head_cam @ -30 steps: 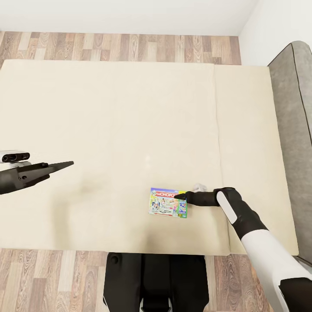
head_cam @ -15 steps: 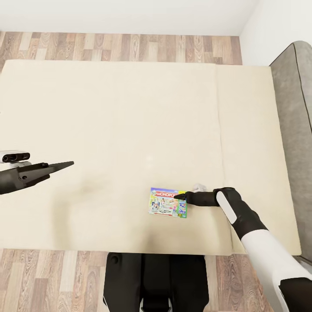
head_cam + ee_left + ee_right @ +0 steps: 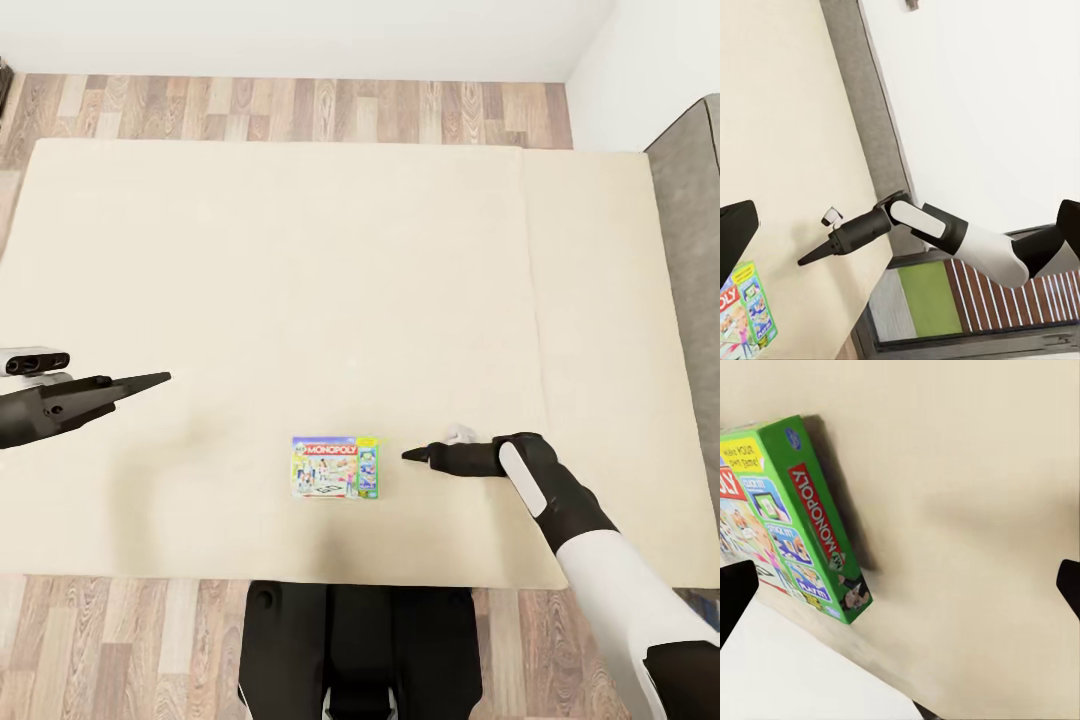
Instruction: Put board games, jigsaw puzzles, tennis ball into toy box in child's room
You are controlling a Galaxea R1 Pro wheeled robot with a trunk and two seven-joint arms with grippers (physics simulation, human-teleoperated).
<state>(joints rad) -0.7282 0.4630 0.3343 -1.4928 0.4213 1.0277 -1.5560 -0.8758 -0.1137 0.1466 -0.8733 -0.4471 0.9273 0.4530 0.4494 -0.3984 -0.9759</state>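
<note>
Here, board game on bed.

Matt cloth, printed card, wood-grain boards

The bed wears smooth, matt cream cloth; the board game is brightly printed cardboard with a slight sheen; the floor is streaky wood-look planks; the right gripper has matt black plastic-looking fingers.

Both arms low — outstretched.
</note>
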